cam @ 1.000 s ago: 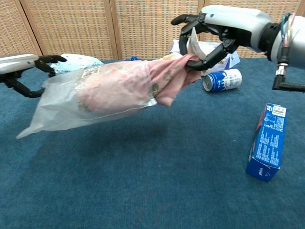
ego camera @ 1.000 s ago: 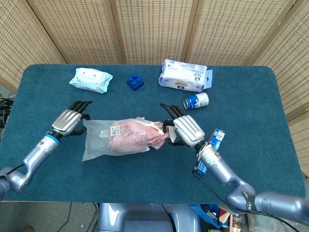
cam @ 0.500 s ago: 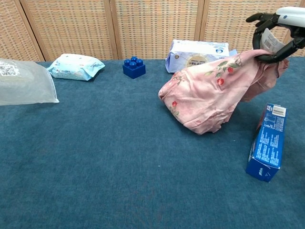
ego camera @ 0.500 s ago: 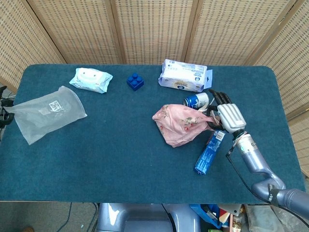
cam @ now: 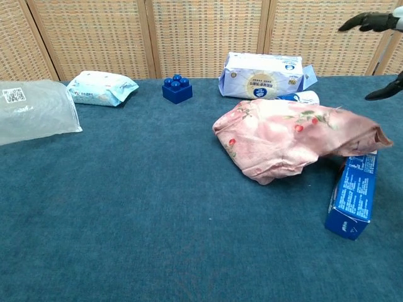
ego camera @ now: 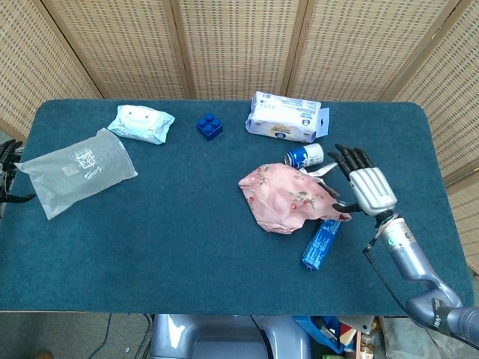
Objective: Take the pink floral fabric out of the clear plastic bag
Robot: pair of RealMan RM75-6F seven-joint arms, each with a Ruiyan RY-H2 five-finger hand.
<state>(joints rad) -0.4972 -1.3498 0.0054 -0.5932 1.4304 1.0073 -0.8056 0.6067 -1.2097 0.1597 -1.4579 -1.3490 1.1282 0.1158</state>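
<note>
The pink floral fabric lies crumpled on the blue table, right of centre, fully out of the bag, with one edge draped over a blue box. My right hand hovers just to its right with fingers spread and nothing in them. The clear plastic bag, empty and showing a label, is at the far left. My left hand hovers open near its end at the frame edge and is mostly cut off.
Along the back stand a wipes pack, a blue toy brick and a white tissue pack. A blue can lies behind the fabric. The blue box lies at the fabric's front right.
The fabric came out of the bag as the hands pulled apart. My right hand then let go of the fabric, which dropped onto the table, and opened wide. The bag stays at the left.
</note>
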